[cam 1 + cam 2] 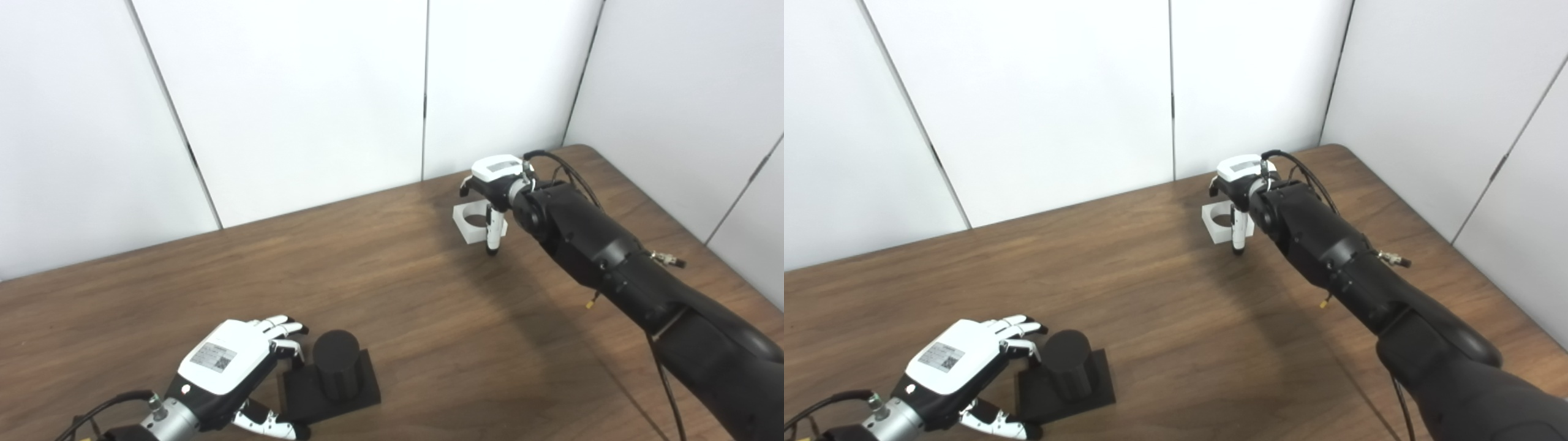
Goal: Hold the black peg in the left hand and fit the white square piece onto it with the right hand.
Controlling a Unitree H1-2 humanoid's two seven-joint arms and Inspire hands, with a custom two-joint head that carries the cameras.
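Note:
The black peg (335,364) is a short cylinder standing upright on a black square base (361,392) at the near left of the table. My left hand (229,367) is open just left of it, fingers spread by the peg's side and thumb by the base's front corner. The white square piece (473,224) with a round hole lies on the table at the far right. My right hand (495,184) is over it, thumb (492,236) down against its front right side and fingers curled behind it. Whether the hand grips it is unclear.
The brown wooden table (429,318) ends at its far edge against white wall panels (306,92). Its rounded far right corner (582,148) is close behind my right hand. My right forearm (612,263) stretches across the table's right side.

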